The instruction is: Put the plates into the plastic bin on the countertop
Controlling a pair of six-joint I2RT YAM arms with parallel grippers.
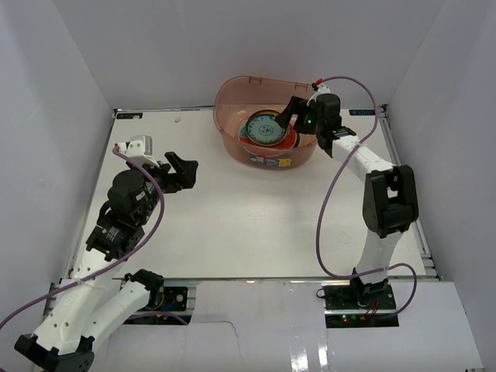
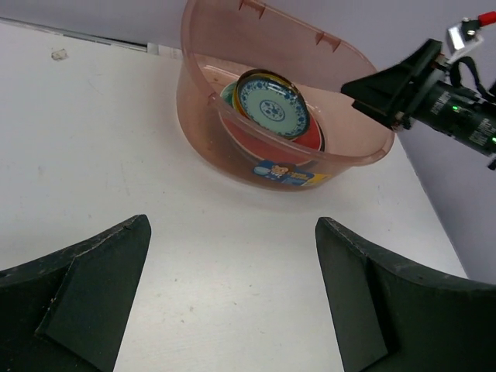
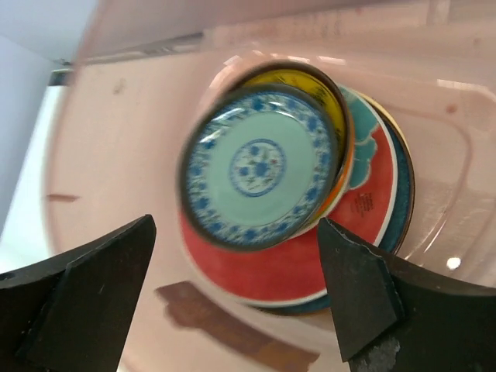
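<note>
The translucent pinkish plastic bin (image 1: 232, 105) stands at the back of the white countertop (image 1: 256, 225). Inside it lies a stack of plates: a small blue-patterned plate (image 3: 256, 167) on top, a yellow one (image 3: 306, 81) and orange rim under it, then a red-teal floral plate (image 3: 279, 267) and a dark teal rim. The stack also shows in the left wrist view (image 2: 271, 108) and the top view (image 1: 265, 128). My right gripper (image 3: 236, 248) hovers open and empty over the bin (image 3: 116, 170). My left gripper (image 2: 232, 236) is open and empty above the bare counter, left of the bin (image 2: 225, 147).
White walls enclose the counter on three sides. A purple cable (image 1: 333, 194) loops from the right arm over the counter's right half. The bin carries a small coloured label (image 1: 271, 162) on its front.
</note>
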